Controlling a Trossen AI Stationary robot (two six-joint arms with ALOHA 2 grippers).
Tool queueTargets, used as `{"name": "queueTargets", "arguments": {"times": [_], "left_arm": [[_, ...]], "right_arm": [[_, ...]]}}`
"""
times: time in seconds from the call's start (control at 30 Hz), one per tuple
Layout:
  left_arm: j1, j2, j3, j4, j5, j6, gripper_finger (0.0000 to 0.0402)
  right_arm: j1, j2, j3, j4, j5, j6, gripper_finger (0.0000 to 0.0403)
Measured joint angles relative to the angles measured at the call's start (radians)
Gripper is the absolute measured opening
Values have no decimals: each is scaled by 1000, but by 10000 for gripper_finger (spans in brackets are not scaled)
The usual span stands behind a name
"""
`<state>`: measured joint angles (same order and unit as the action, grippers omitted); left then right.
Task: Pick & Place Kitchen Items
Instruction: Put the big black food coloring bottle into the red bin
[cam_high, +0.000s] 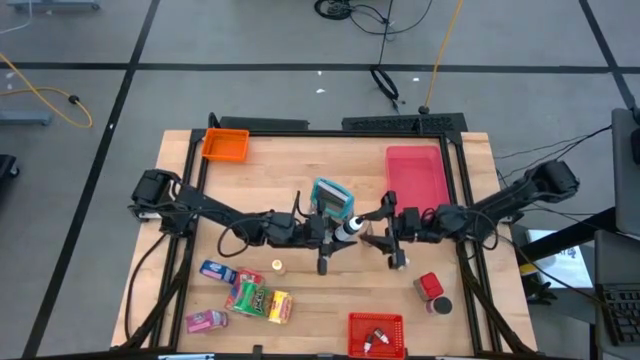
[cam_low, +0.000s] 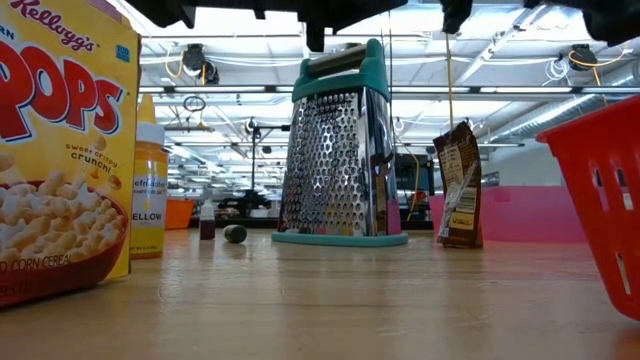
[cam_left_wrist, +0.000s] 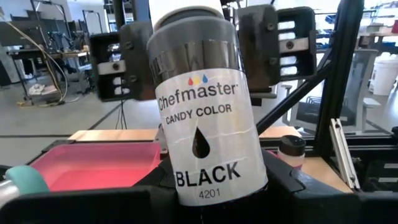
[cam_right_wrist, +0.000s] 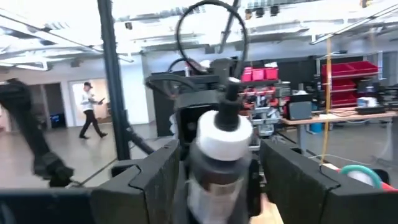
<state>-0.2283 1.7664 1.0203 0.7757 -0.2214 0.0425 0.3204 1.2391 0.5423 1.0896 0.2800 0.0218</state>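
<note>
Left gripper (cam_high: 335, 238) clamped on bottle (cam_left_wrist: 208, 124), held mid-table beside grater (cam_high: 332, 198). Right gripper (cam_high: 372, 231) facing it, fingers (cam_right_wrist: 155, 177) part open either side of bottle's cap end, not gripping.

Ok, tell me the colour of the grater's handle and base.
Teal, on the grater; the low view shows it best.

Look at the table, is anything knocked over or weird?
The red canister stands upright near the red bin, apart from the snack packets. Oddest: both grippers, left and right, meet mid-air around one small bottle.
</note>
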Motion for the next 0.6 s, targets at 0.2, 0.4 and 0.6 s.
{"name": "queueTargets", "arguments": {"times": [0.2,0.4,0.6], "left_arm": [[0,0,0,-11,0,2,118],[0,0,0,-17,1,7,118],[-1,0,0,-22,5,6,118]], "right_arm": [[-35,60,38,27,-80,29,215],[-40,124,95,27,-102,18,210],[-40,135,100,34,-101,2,143]]}}
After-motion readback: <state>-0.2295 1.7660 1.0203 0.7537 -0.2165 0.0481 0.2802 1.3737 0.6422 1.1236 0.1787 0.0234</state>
